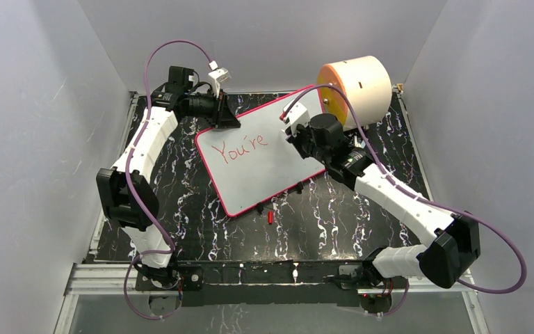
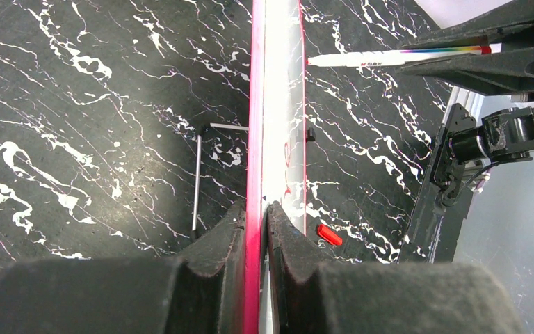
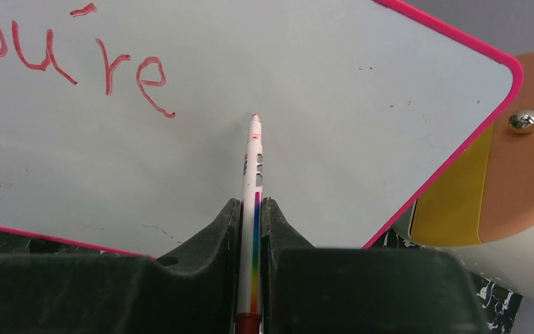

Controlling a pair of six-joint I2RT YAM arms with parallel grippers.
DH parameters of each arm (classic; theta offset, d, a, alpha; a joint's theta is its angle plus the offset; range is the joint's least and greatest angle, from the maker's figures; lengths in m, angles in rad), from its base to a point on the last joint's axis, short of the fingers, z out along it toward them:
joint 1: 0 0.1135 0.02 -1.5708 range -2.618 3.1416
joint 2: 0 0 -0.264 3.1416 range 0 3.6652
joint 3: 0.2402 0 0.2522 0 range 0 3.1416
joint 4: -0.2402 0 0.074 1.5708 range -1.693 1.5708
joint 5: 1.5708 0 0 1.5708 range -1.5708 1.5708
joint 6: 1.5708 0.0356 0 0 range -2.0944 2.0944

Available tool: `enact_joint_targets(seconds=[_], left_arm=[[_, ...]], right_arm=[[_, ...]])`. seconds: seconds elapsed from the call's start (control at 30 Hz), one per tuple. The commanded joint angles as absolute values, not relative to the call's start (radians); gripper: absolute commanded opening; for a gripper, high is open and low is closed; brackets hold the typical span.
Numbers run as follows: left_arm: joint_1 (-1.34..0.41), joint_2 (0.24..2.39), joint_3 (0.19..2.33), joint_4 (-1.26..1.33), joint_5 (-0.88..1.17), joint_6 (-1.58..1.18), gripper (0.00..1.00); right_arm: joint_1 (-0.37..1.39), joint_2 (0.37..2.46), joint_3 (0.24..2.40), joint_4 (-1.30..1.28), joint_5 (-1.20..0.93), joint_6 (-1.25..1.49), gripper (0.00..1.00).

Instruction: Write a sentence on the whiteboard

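The right jaws were pressed together on the marker (image 3: 254,167), gripping its barrel near the tail so that the tip reached ahead of them to the whiteboard (image 1: 271,174). Whether the tip touched the face or stood just off it could not be told. The left jaws were shut on the board's pink frame, one finger behind it and one in front, and the board ran away from them edge-on.

The sentence (image 1: 240,148) read only "You're", so the step in hand seemed to be starting the next word. That lettering lay ahead of the right jaws and off to their left, with the last "e" just up and left of the tip. Bare white lay straight ahead and to the right, ending at a rounded corner with a cream drum (image 3: 528,181) close beyond it.

To do this well, the tip would best land with a clear gap after the "e". It could instead drop to a fresh line nearer the jaws, since the room to the right looked short. Light, even pressure should give strokes matching the height of the written letters. The left jaws needed a firm hold, because the board looked propped rather than flat and might rock under the pen. A red cap (image 1: 270,218) lay on the tabletop (image 1: 361,216), apart from both jaws.
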State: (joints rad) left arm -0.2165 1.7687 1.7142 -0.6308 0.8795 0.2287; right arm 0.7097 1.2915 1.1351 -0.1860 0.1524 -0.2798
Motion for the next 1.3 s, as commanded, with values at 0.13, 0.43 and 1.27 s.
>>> enact_joint_targets(seconds=[0.13,0.43,1.27], left_arm=[[-0.275,1.778,1.686,-0.752,0.798,0.29,0.0],[-0.276,1.781,1.685,-0.753,0.797,0.292,0.0],[-0.279,1.779,1.684,-0.759,0.805,0.299,0.0]], right_arm=[[0.757,1.3,1.173,-0.152,0.271,-0.287,0.0],[0.769,1.312,1.15,-0.116,0.318,-0.289,0.0],[0.77,1.354,1.127,-0.07,0.354,-0.287,0.0]])
